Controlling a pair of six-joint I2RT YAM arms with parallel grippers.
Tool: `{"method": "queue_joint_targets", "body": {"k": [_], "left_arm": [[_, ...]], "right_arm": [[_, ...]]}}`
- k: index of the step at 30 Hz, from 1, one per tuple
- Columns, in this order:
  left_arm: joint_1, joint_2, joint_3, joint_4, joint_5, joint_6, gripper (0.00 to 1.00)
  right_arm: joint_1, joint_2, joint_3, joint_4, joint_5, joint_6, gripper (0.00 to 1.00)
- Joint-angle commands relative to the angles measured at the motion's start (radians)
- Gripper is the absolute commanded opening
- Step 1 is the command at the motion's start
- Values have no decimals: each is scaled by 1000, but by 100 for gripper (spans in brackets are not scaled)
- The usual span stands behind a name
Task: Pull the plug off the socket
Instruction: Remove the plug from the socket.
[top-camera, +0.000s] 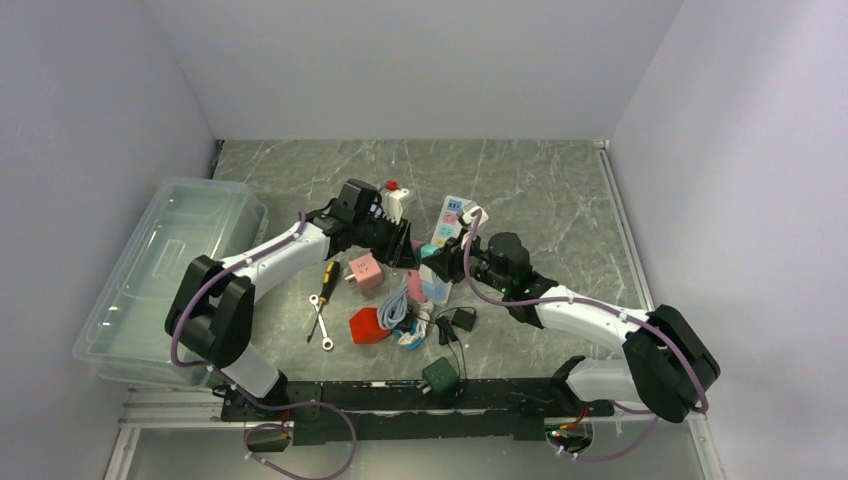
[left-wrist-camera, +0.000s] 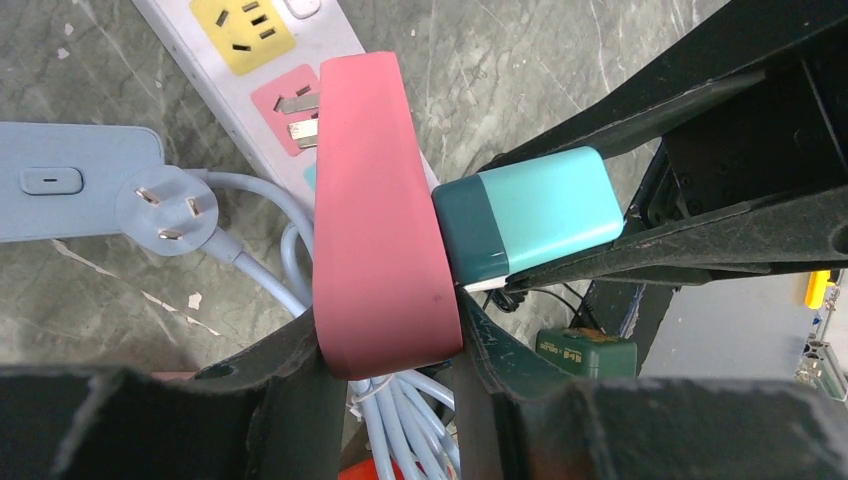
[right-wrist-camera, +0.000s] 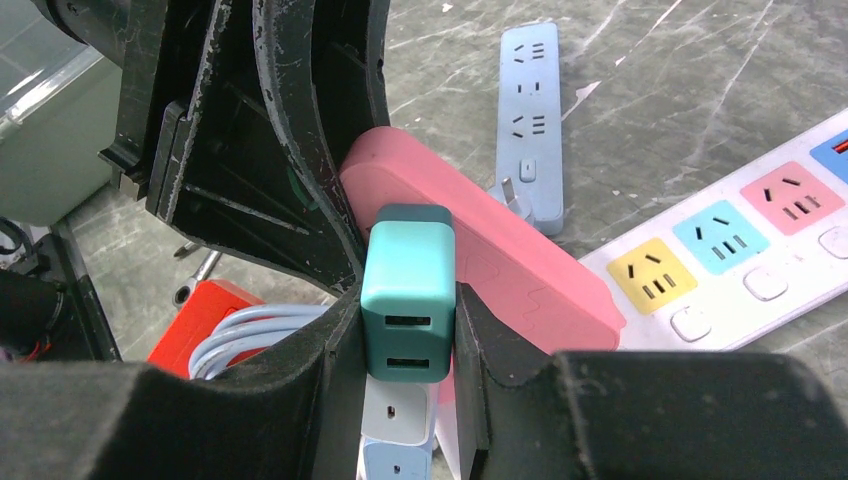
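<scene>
Two power strips (right-wrist-camera: 740, 250) (right-wrist-camera: 528, 100), one pink socket (right-wrist-camera: 500, 250), one teal plug (right-wrist-camera: 408, 290), one screwdriver (top-camera: 326, 280)

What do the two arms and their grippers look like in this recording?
The left arm and right arm both have white tubular links between bulky black joint housings, with a purple cable looped along each. The left gripper and right gripper are black, and their curved fingers show whitish scuffs. The bases sit on a black rail.

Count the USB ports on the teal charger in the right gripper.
2, both on the end face of the teal charger: upper port, lower port directly below. Other faces are hidden.
</scene>
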Motion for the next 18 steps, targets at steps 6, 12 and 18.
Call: {"method": "queue_joint_targets", "body": {"k": [6,12,18], "left_arm": [[-1,-50,39,3,-40,-9,0],[-1,-30,41,2,-47,-32,0],[-1,-32,39,8,-36,-27,0]], "right_arm": [[50,-23,25,15,113,-54,0],[127,-10,42,-3,207,-103,0],[129,-6,39,2,216,-91,0]]}}
